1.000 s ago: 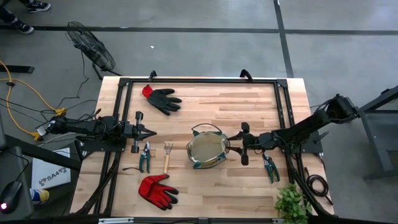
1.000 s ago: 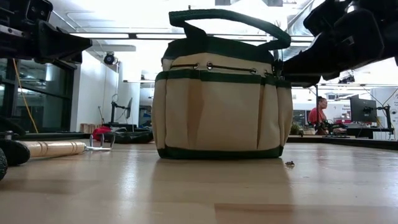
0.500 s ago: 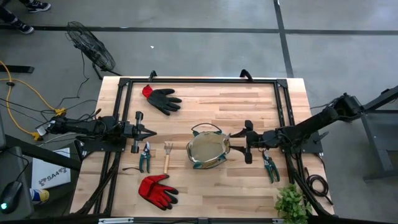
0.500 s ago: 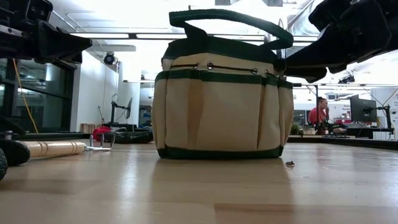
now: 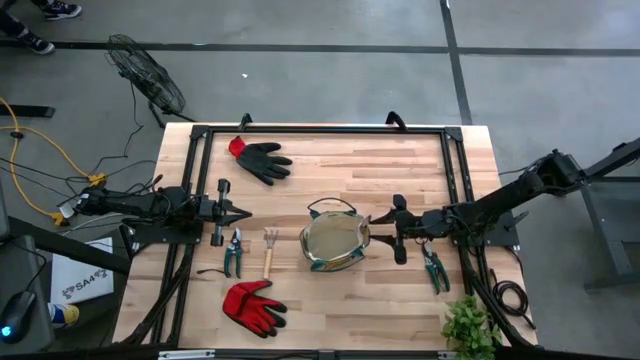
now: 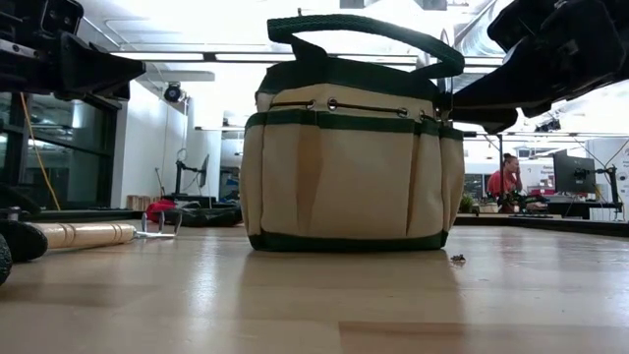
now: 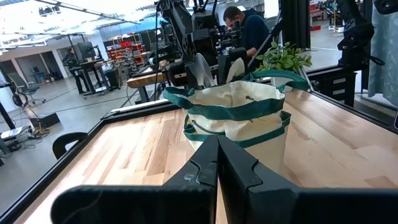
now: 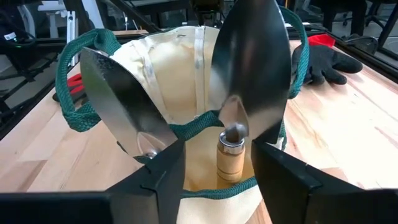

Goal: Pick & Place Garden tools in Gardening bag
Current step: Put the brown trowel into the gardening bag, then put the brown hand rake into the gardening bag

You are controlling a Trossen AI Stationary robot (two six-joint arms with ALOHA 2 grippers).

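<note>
The olive-tan gardening bag (image 5: 335, 241) stands upright on its base at the table's middle; it also shows in the low view (image 6: 344, 167). Two silver trowels (image 8: 249, 59) (image 8: 118, 102) stand in it with their blades up. My right gripper (image 5: 374, 222) is open at the bag's right rim, and in its wrist view (image 8: 217, 163) its fingers stand apart on either side of one trowel's wooden handle (image 8: 230, 158). My left gripper (image 5: 244, 212) is shut and empty, left of the bag. A fork (image 5: 269, 251), pruners (image 5: 233, 252), a red glove (image 5: 254, 305), a black-and-red glove (image 5: 262, 158) and second pruners (image 5: 434, 268) lie flat on the table.
A leafy plant (image 5: 470, 325) stands at the near right corner. A black frame (image 5: 320, 130) runs along the table's far edge and sides. Bare wood lies between the bag and the far edge. A person (image 6: 503, 180) sits in the room behind.
My right gripper has drawn back a little toward the table's right edge, away from the bag's middle, and has stayed open. The bag and the trowels in it have kept still.
</note>
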